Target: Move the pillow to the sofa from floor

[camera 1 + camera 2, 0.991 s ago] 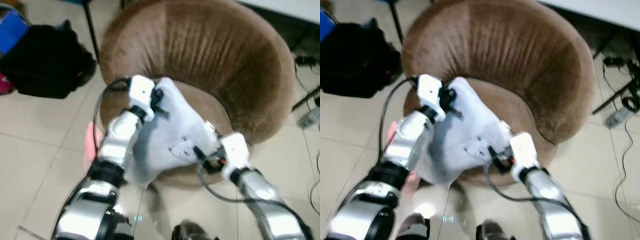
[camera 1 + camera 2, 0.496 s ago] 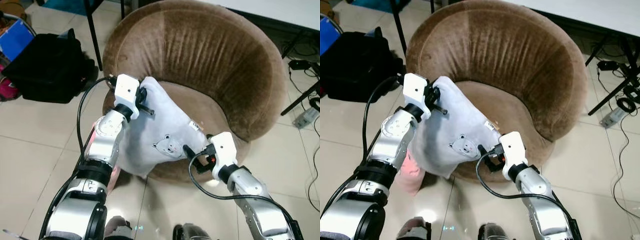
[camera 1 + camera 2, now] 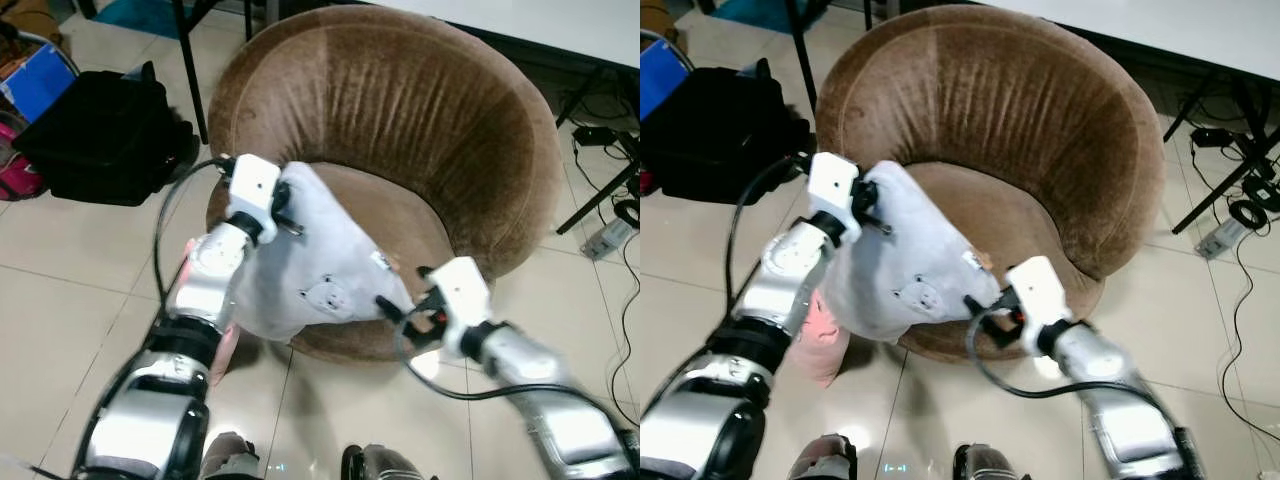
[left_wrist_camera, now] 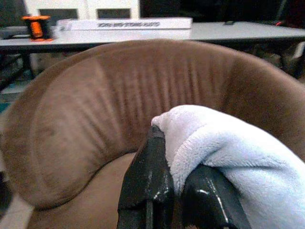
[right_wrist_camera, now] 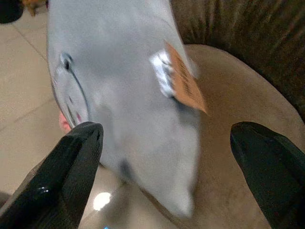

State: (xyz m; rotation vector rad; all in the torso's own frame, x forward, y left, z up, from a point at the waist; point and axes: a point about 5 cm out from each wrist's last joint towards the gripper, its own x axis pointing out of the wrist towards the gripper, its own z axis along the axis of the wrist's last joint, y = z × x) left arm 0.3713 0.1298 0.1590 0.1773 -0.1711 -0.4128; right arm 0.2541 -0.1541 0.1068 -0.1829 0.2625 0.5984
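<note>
A pale grey pillow (image 3: 320, 265) with a small bear patch hangs over the front edge of the round brown sofa (image 3: 400, 100), partly above its seat. My left gripper (image 3: 287, 208) is shut on the pillow's top corner, and its fingers (image 4: 147, 186) pinch the fluffy fabric (image 4: 238, 152). At the pillow's lower right corner my right gripper (image 3: 392, 308) is open. Its fingers (image 5: 66, 176) stand wide apart, with the pillow (image 5: 119, 95) and its orange tag (image 5: 183, 81) just ahead of them.
A black bag (image 3: 95, 130) and a blue box (image 3: 35, 80) lie on the tiled floor to the left. Something pink (image 3: 820, 335) sits on the floor under the pillow. Cables and a power strip (image 3: 610, 235) lie to the right, and a black chair leg (image 3: 190, 60) stands behind the sofa.
The camera has pulled back and shifted. The pillow stays in the left gripper's hold over the sofa's front. The right arm is blurred with motion and sits slightly further right.
</note>
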